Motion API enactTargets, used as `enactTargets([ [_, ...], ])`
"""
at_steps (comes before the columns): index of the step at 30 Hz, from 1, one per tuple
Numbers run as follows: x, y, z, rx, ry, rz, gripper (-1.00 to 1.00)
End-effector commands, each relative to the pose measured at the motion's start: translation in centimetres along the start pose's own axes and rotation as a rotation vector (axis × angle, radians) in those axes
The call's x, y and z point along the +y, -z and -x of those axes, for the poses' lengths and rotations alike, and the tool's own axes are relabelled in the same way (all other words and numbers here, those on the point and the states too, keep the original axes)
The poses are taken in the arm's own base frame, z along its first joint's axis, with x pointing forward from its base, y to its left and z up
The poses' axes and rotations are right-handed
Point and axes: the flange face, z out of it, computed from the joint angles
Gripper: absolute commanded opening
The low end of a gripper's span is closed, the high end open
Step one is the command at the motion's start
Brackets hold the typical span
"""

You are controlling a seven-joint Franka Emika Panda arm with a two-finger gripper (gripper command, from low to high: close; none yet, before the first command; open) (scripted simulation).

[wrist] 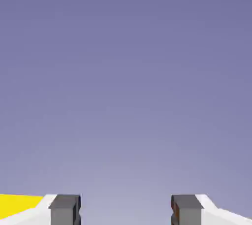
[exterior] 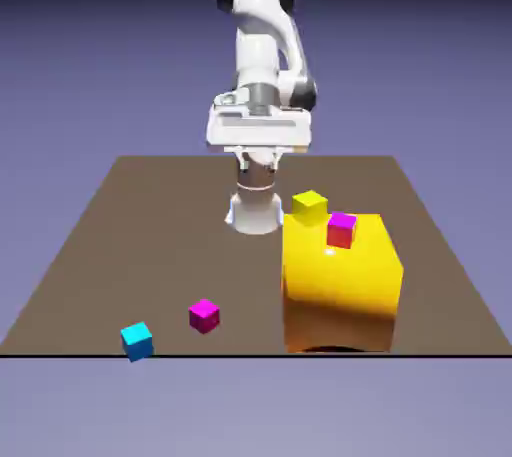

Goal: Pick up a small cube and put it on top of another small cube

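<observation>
Remote desk | I am holding the claw (exterior: 258,162) aloft, fingers spreading wide around nothing | magenta cube (exterior: 204,316) is lying on the table (exterior: 150,245), between six and seven o'clock from it in the exterior view, well apart

In the exterior view, a large block (exterior: 342,290) stands right on the bench (exterior: 170,235), one cube (exterior: 341,231) appearing atop it, a second cube (exterior: 309,207) by its rear edge; left of it, a third cube (exterior: 204,316), then a fourth cube (exterior: 137,341).
</observation>
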Motion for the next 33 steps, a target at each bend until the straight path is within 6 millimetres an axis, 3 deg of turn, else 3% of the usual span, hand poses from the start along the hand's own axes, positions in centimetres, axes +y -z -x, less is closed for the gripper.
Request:
enactTargets([
  [1, 0.4, -0.7, -0.2, -0.016, 0.022, 0.014, 0.0],
  [17, 8.4, -11.8, -0.8, -0.315, 0.355, 0.156, 0.0],
  [33, 18.9, -21.0, 2.1, -0.638, 0.649, 0.117, 0.0],
])
